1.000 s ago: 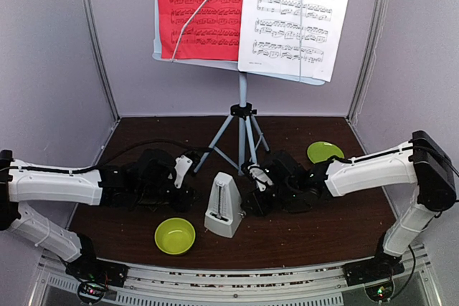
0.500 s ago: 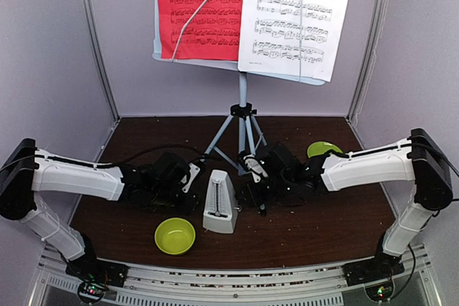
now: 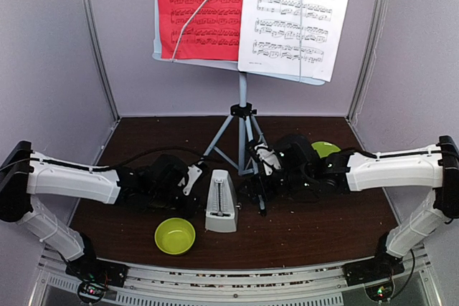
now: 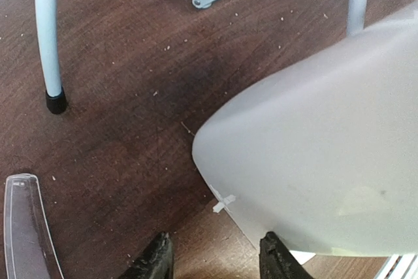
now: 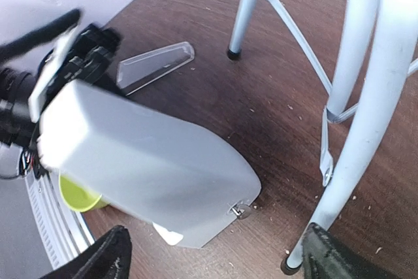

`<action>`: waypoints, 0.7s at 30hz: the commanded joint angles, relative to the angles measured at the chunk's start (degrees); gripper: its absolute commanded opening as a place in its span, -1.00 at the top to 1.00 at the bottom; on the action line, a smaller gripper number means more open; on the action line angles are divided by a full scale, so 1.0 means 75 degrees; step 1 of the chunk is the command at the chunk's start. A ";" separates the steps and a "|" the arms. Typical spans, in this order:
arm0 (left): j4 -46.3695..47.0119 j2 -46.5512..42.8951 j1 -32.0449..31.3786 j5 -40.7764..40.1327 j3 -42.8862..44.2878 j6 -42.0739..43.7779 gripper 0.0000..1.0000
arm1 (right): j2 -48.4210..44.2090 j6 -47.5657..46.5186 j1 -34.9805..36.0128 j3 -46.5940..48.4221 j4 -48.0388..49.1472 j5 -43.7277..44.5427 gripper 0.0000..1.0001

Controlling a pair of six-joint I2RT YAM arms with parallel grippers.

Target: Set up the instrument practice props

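Viewed from above, the left hand [image 4: 217, 261] sits low over the desk [image 3: 323, 227] at the 9 o'clock side of the metronome [image 3: 221, 202]. Its jaws stand apart with bare desk between them, gripping nothing. One fingertip [image 4: 277, 258] lies right at the metronome's lower edge; contact cannot be determined. A clear plastic piece [image 5: 157, 65] lies flat on the desk near this hand. The lime-green bowl [image 3: 175, 236] rests at the metronome's 7 o'clock, just beside it.

The metronome stands upright at mid-desk. At its 12 o'clock the music stand [image 3: 242, 98] rests on its tripod legs and carries the red sheet [image 3: 201, 5] on the left and the white sheet [image 3: 297, 12] on the right, edges meeting.

At the metronome's 3 o'clock the right hand [image 5: 219, 259] faces it with jaws spread wide, holding nothing, one tripod leg close beside it. The green plate [image 3: 326, 149] lies flat at the metronome's 2 o'clock, beyond the right arm.
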 commanded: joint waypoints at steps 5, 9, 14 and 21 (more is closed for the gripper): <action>0.0271 -0.0201 0.0032 0.0116 0.0349 0.0306 0.01 | -0.0394 0.0033 0.0061 -0.0515 0.1451 -0.1027 -1.00; 0.0228 0.0087 0.0026 0.0340 0.0645 0.0417 0.01 | 0.0087 0.0060 0.0172 0.0042 0.1364 -0.1064 -0.99; 0.0335 0.0168 0.0026 0.0337 0.0667 0.0396 0.01 | 0.0435 0.0198 0.0214 0.0414 0.1453 -0.0983 -0.91; 0.0341 0.0228 0.0026 0.0298 0.0665 0.0431 0.01 | 0.0455 0.0195 0.0225 0.0146 0.1662 -0.0975 -0.66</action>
